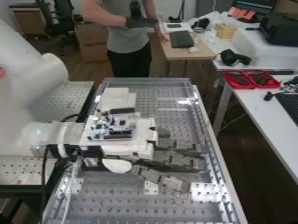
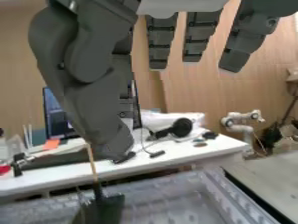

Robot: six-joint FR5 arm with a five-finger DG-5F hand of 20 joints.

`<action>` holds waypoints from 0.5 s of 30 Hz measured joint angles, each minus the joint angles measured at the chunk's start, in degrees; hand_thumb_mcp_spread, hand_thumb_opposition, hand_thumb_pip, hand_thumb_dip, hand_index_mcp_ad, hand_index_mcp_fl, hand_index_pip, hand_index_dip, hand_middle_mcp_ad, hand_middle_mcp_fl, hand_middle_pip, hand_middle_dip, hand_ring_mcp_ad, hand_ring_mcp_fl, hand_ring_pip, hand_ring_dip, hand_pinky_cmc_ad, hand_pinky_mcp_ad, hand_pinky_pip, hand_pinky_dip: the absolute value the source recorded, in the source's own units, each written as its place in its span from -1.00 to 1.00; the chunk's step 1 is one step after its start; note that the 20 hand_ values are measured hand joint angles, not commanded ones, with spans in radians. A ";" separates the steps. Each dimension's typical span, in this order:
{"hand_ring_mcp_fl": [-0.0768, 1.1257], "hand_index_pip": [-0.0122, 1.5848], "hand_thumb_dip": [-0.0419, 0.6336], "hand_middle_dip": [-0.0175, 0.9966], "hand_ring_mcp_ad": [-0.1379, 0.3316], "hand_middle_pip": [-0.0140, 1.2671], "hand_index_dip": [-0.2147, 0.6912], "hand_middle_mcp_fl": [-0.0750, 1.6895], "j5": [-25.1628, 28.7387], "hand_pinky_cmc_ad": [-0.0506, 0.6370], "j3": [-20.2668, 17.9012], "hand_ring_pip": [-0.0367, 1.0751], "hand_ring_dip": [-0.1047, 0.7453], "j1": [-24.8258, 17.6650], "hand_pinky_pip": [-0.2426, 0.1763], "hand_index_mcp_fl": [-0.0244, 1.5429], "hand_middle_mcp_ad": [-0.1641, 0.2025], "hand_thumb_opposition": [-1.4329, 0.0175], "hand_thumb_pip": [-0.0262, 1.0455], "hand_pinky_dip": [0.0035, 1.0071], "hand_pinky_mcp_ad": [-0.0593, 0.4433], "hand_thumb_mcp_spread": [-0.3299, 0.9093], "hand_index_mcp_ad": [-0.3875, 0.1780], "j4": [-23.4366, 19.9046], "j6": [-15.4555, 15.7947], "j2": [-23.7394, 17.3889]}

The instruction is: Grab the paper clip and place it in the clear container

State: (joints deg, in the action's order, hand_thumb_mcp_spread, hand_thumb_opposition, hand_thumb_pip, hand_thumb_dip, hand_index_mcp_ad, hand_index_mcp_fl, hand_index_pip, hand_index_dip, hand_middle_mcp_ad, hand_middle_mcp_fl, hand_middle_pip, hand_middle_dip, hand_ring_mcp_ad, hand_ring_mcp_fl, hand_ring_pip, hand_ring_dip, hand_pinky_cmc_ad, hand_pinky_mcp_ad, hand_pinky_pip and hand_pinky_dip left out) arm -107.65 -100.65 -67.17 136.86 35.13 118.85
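Paper clip (image 2: 104,207), black-bodied, hangs by its thin handle just below the thumb of the robot's hand (image 1: 181,158), which pinches it. The hand is above a perforated worktop (image 1: 110,206).

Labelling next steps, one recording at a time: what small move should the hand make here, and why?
Probably a slight lift of the hand, straight up over the perforated surface. A thin stem runs from beside it down to a dark piece; I can't tell whether it is held, and a lift should show that.
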 joint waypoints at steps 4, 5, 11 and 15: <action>-0.88 0.76 -0.03 -0.62 0.07 -0.78 -0.32 -0.80 0.00 0.09 -3.00 -0.75 -0.49 -2.54 0.06 -0.23 0.07 -0.39 0.28 -0.63 0.29 0.32 -0.37 -3.98 -1.80 -3.50; -0.88 0.76 -0.03 -0.62 0.08 -0.78 -0.32 -0.81 -0.01 0.08 -3.88 -0.75 -0.49 -3.56 0.07 -0.23 0.07 -0.39 0.28 -0.63 0.29 0.32 -0.37 -5.14 -2.33 -4.53; -0.88 0.76 -0.03 -0.62 0.08 -0.78 -0.32 -0.81 0.14 0.09 -7.18 -0.75 -0.49 -8.65 0.07 -0.23 0.07 -0.40 0.28 -0.63 0.29 0.33 -0.37 -9.95 -4.31 -7.94; -0.88 0.76 -0.03 -0.62 0.08 -0.78 -0.32 -0.81 0.62 0.09 -8.46 -0.75 -0.49 -12.38 0.07 -0.23 0.07 -0.40 0.28 -0.62 0.29 0.33 -0.37 -12.41 -5.26 -9.17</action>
State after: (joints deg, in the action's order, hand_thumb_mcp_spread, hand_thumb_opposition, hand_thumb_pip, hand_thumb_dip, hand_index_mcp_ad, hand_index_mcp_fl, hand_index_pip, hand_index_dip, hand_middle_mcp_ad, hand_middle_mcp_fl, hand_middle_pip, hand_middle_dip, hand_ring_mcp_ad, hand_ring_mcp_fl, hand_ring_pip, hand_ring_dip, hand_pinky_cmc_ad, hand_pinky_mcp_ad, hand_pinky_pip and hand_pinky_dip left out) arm -107.03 -109.11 -79.55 124.45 29.87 109.68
